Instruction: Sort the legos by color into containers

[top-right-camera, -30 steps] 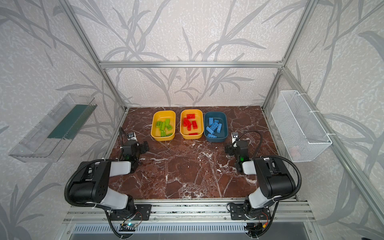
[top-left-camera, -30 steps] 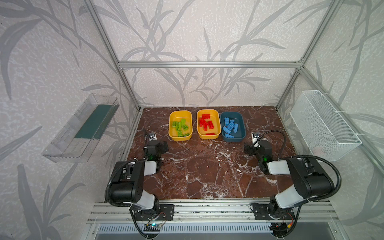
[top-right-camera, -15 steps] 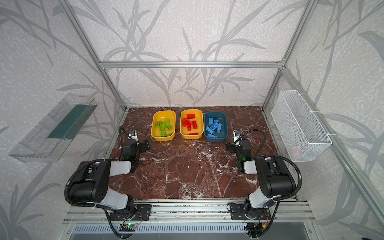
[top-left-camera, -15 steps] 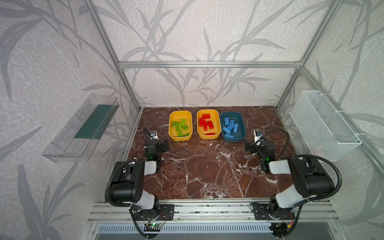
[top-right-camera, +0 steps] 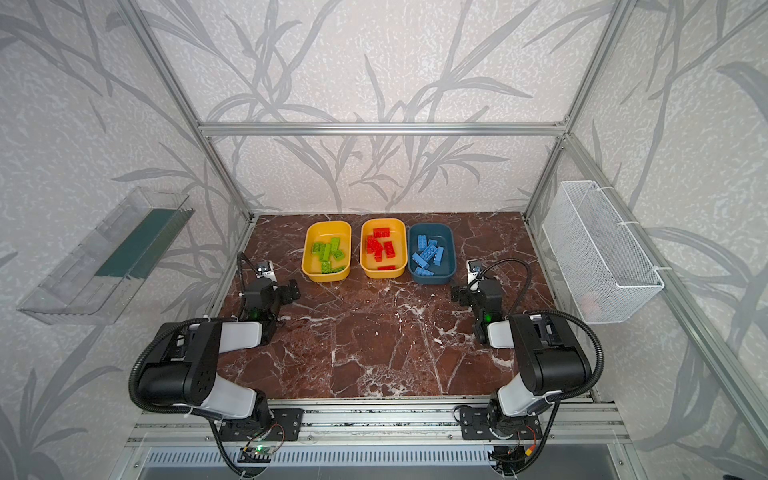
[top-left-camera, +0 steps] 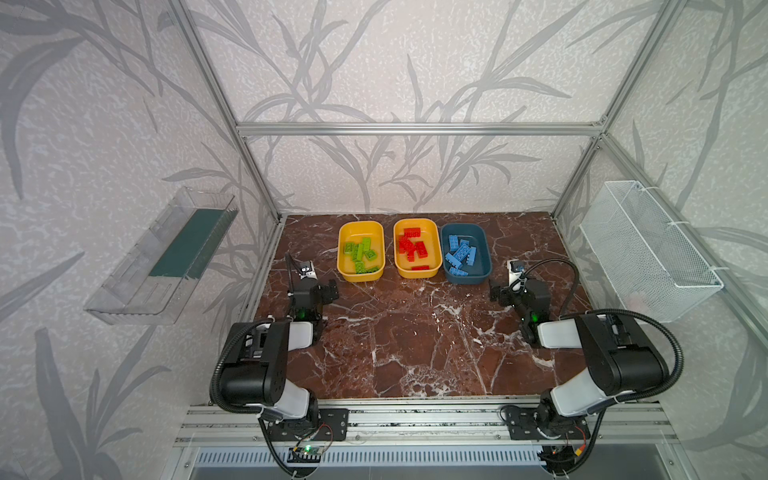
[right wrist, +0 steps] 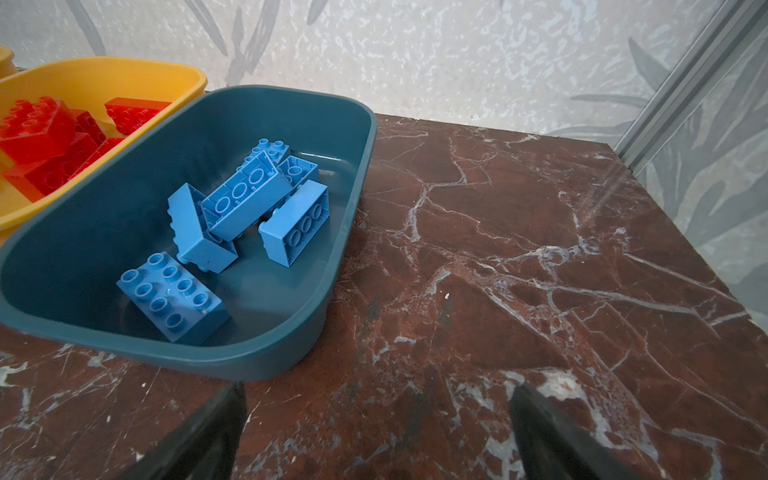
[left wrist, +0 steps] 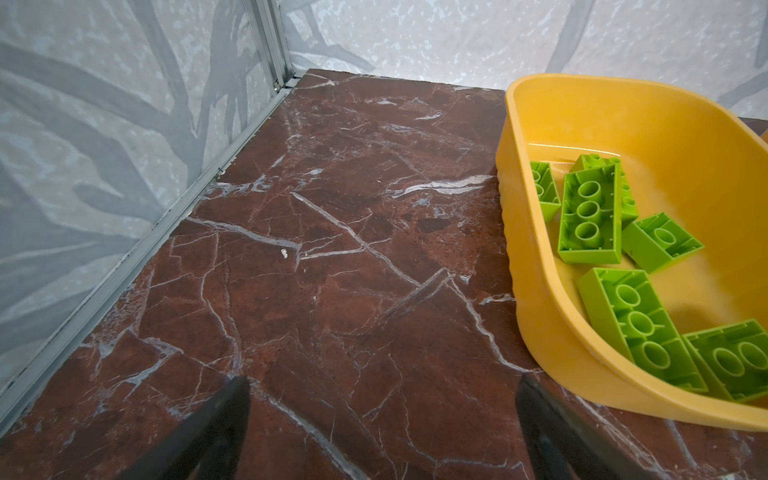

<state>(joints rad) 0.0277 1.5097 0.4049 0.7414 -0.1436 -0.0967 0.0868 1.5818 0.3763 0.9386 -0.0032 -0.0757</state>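
Left wrist view, tool: the left tool stands wide, its two dark fingers far apart with nothing between them.
Left wrist view, ahead: bare tabletop runs on to the back corner of the frame.
Left wrist view, bricks: the green bricks lie loose in the left yellow tub, several hollow side up. The tub's wall is just beside one finger, not between the two.
Right wrist view, tool: the right tool is wide as well, and empty.
Right wrist view, bricks: the blue bricks lie heaped in the teal tub, whose near corner is just ahead of one finger. Past it the middle yellow tub holds the red bricks.
Top views, layout: in both top views the three tubs stand side by side at the back of the tabletop, long axes running away from the robot, with green, red and blue from left to right.
Top views, tools to tubs: each tool sits low near the front outer corner of an end tub. The left arm is nearer the green bricks, the right arm nearer the blue.
Top views, loose bricks: none shows on the tabletop outside the tubs, and each tub shows one colour only.
Judgement: the sorting looks done and no brick calls for a pick. If the arms pull away, the tub walls are the only things close enough to knock.
Surroundings: the clear tray on the left wall and the wire basket on the right wall hang well apart from the tubs.
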